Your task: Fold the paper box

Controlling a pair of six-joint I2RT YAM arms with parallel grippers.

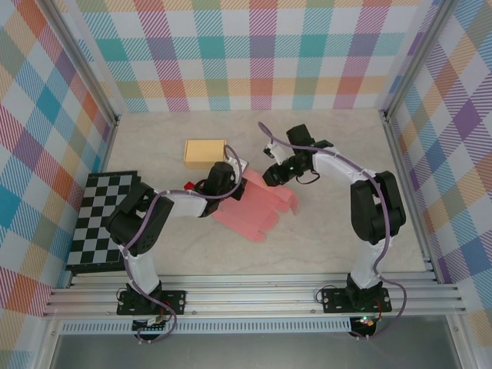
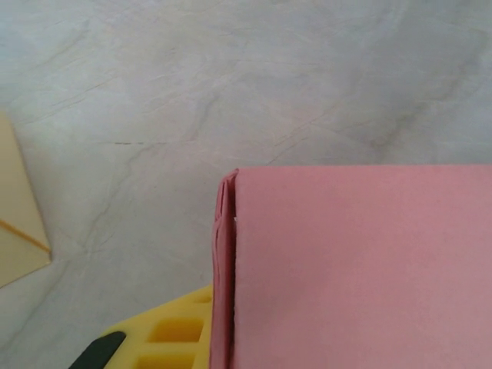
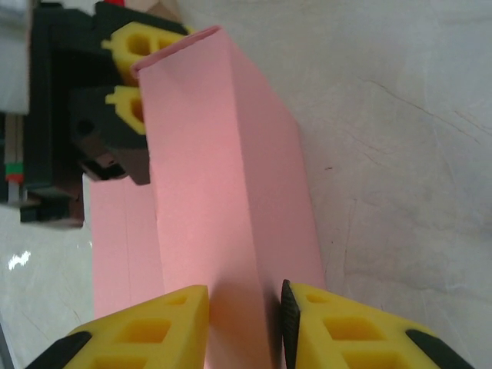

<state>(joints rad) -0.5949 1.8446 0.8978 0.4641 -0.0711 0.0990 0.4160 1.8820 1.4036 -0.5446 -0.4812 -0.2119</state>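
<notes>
From above, the pink paper box (image 1: 257, 206) lies mostly flat in the middle of the bench (image 1: 330, 238), with one long flap lifted along its far edge. The left gripper (image 1: 229, 183) meets that flap at its left end and the right gripper (image 1: 270, 177) meets it at the right end. A tan box (image 1: 205, 152) sits just beyond the left gripper, apart from the pink sheet. A checkerboard mat (image 1: 100, 219) lies at the bench's left edge.

In the left wrist view, the paper box (image 2: 354, 269) shows as a doubled pink panel with its folded edge running down the middle. One yellow finger (image 2: 165, 334) of the left gripper sits right against that edge at the bottom. A corner of the tan box (image 2: 19, 223) shows on the left, on the bench (image 2: 231, 84).

In the right wrist view, the raised flap of the paper box (image 3: 223, 177) stands upright on the bench (image 3: 400, 154). The right gripper (image 3: 242, 300) is clenched on its near end, with a yellow finger pressed against each face. At the far end the left gripper (image 3: 132, 75) has closed on the flap's top corner.
</notes>
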